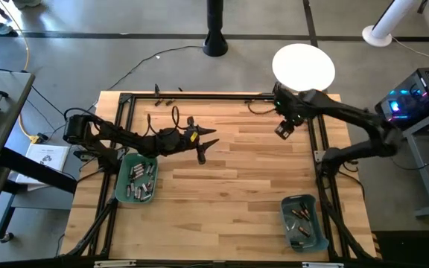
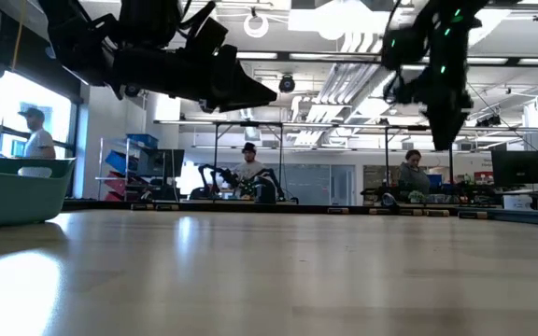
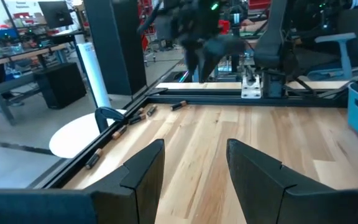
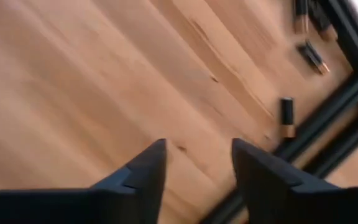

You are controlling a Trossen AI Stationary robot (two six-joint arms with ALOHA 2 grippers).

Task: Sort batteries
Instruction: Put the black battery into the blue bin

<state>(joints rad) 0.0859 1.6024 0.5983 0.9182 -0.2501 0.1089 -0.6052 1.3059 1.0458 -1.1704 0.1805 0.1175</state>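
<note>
Coppery batteries (image 4: 287, 117), no legible label

I have the left arm stretched across the left half of the table, elbow low, its left hand (image 1: 204, 151) reaching toward the middle. From its wrist camera I see both dark fingers (image 3: 143, 171) spread apart with bare space between them — nothing held. The right arm comes in from the right side, bent at the elbow, and carries the right hand (image 1: 283, 130) up near the far right corner, raised off the surface. Its fingers (image 4: 143, 169) also stand parted — nothing sits between them, and they point down at an angle.
</note>
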